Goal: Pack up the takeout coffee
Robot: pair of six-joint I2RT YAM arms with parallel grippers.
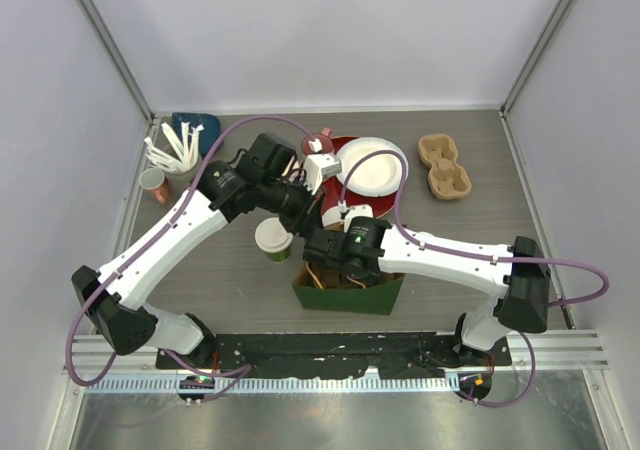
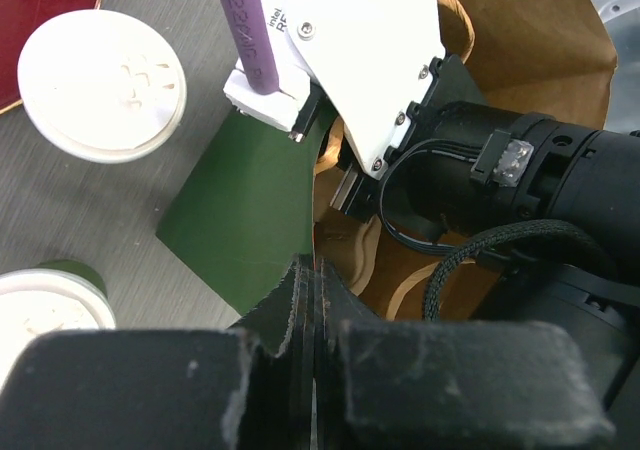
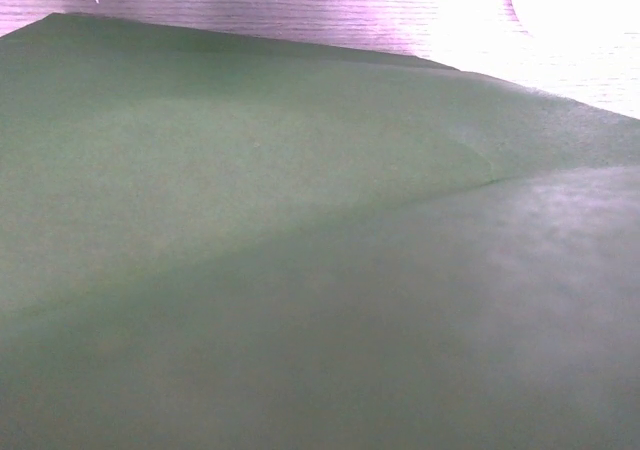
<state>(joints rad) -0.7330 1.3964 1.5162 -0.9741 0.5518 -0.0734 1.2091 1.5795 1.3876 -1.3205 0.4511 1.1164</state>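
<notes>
Two takeout coffee cups with white lids stand on the table: one (image 1: 272,238) (image 2: 48,312) left of the green paper bag (image 1: 352,295) (image 2: 250,210), the other (image 1: 358,213) (image 2: 100,85) behind it by the red plate. My left gripper (image 1: 308,220) (image 2: 316,275) is shut, pinching the bag's left rim where green outside meets brown inside. My right gripper (image 1: 325,253) reaches into the bag's mouth from the right; its black wrist (image 2: 520,170) fills the opening. Its fingers are hidden, and the right wrist view shows mostly the green bag wall (image 3: 300,220).
A white plate (image 1: 378,165) lies on a red plate (image 1: 340,150) behind the bag. A brown cup carrier (image 1: 445,166) sits back right. A blue holder with white cutlery (image 1: 182,142) and a small brown cup (image 1: 153,183) are back left. A pink mug (image 1: 320,138) stands behind the arms.
</notes>
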